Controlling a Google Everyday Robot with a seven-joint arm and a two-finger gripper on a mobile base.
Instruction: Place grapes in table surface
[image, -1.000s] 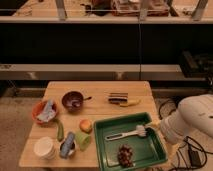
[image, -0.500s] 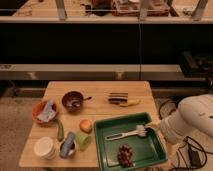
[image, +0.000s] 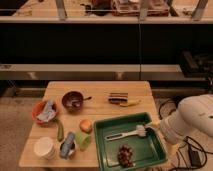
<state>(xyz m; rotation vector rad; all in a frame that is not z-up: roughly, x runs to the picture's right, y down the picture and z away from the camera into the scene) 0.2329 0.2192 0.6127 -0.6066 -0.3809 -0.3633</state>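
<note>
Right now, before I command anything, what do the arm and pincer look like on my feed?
The arm is bulky, built of smooth rounded off-white shell segments that narrow toward the wrist. The pincer, at the right edge of the green tray, is pale and slender, extending from a rounded light-coloured wrist. I can see a small dark marking on the upper shell. A dark cable lies on the floor under the arm.
</note>
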